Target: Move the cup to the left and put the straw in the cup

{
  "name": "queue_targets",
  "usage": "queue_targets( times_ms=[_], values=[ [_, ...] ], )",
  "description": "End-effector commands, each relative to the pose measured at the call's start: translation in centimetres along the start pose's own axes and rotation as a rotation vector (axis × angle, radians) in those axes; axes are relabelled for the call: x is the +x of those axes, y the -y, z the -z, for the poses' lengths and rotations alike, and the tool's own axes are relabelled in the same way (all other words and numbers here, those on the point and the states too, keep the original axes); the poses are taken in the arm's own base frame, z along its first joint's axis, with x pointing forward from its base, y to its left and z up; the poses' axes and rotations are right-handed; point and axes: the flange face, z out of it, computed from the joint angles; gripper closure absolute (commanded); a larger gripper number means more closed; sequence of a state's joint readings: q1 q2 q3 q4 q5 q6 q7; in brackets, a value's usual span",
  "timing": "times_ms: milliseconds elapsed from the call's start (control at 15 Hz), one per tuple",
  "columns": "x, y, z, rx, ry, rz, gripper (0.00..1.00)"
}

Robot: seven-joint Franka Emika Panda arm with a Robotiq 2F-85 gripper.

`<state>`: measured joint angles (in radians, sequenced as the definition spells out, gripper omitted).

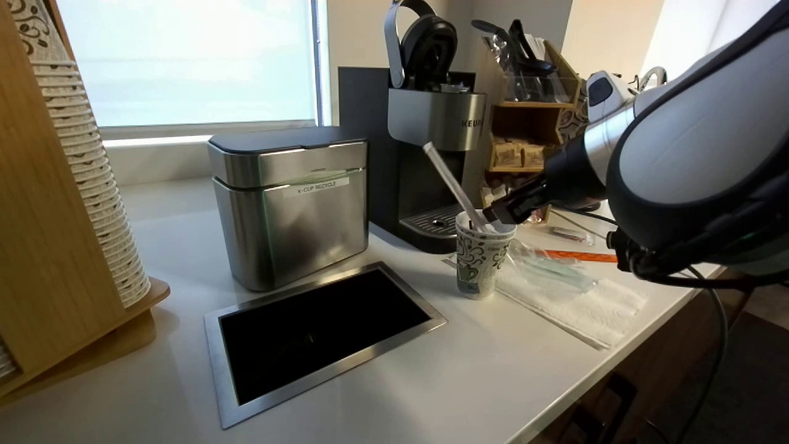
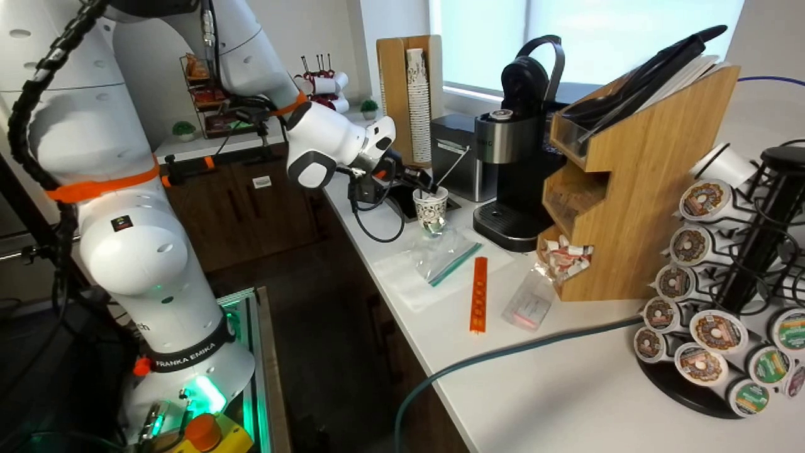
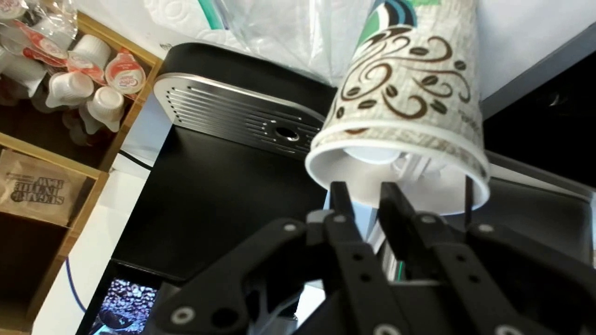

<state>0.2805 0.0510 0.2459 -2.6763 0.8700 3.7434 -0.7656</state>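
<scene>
Slantwise, the straw [image 1: 454, 186] points up from the upright cup [image 1: 478, 268].

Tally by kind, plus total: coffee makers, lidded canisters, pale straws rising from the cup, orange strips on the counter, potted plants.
Coffee maker: 1
Lidded canister: 1
Pale straw in the cup: 1
Orange strip: 1
Potted plants: 2
Total: 6

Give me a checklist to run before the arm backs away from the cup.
1. Cup upright on the counter: ok.
2. Straw in the cup: ok, leaning, top sticking out.
3. End effector open: ok, gap between fingertips.
4. Fingertips away from the cup's mouth: not ok, right at it.
5. Straw free of fingertips: cannot tell.
6. Plastic bag clear of the cup: cannot tell.
</scene>
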Motion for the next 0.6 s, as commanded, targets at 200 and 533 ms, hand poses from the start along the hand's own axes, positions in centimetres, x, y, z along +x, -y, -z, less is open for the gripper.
queue_targets(
  times_ms=[200,533],
  values=[
    [0.7,1.2,-0.3,0.004,0.002,0.010,0.22],
    [1.6,1.4,0.3,0.008,-0.024,-0.003,0.00]
  ],
)
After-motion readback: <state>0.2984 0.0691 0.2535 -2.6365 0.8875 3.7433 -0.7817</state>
